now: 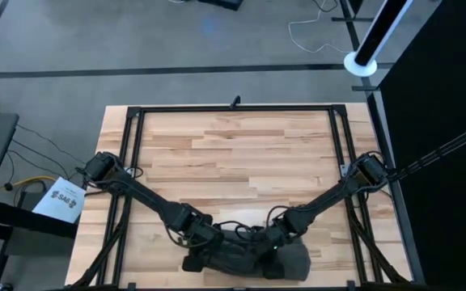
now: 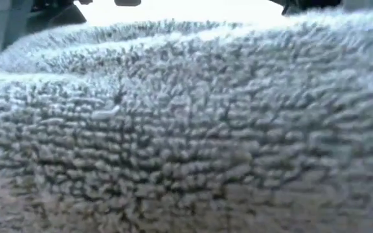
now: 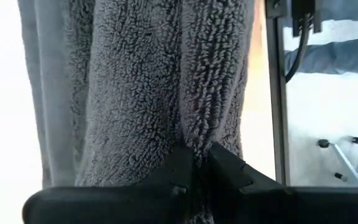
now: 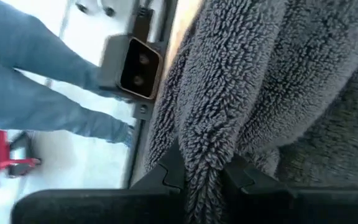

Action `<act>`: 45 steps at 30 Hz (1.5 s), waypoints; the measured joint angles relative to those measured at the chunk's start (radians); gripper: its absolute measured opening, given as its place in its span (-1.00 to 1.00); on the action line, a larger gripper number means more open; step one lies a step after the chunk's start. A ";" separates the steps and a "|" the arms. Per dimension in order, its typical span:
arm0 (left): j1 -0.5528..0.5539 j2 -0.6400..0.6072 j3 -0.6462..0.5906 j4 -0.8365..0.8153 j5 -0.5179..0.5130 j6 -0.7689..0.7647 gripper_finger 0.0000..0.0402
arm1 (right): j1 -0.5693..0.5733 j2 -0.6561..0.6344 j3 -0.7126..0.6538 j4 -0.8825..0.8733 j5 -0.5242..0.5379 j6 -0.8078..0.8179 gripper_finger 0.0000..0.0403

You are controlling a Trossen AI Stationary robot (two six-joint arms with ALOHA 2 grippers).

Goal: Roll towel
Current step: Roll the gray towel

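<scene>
The towel [image 1: 249, 257] lies bunched at the near edge of the wooden table [image 1: 241, 153], midway between the table's two sides, as a dark, lumpy mass that is wider than it is deep. Both arms reach inward from their bases at the table's sides and meet over the cloth. The left gripper [image 1: 203, 240] sits at the towel's left portion. In the left wrist view, the left gripper [image 3: 199, 163] has its fingers drawn nearly together, pinching a raised fold of towel [image 3: 148, 87] between them. The right gripper [image 1: 275, 241] sits at the towel's right portion. In the right wrist view, the right gripper [image 4: 202, 169] is likewise closed to a narrow gap, with a thick ridge of towel [image 4: 253, 81] clamped between the fingers. The low view is filled almost entirely by the looped pile of the towel [image 2: 186, 129], directly in front of that camera. A person's leg [image 4: 36, 81] in blue trousers stands beyond the table edge in the right wrist view.
</scene>
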 joint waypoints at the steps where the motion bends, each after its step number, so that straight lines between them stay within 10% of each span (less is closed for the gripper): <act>1: 0.008 -0.001 -0.008 -0.001 0.000 0.000 -0.92 | -0.004 0.000 -0.004 0.013 -0.013 0.011 -0.85; 11: -0.049 -0.070 -0.034 0.053 0.066 -0.112 -0.92 | 0.013 -0.109 -0.003 0.001 0.031 0.008 -0.85; 33: 0.019 -0.474 -0.035 -0.336 -0.582 -0.204 -0.92 | -0.079 -0.318 0.214 -0.596 0.765 -0.576 -0.85; 45: -0.069 -0.342 -0.072 -0.211 -0.405 -0.150 -0.93 | -0.066 -0.311 0.027 -0.304 0.482 -0.386 -0.85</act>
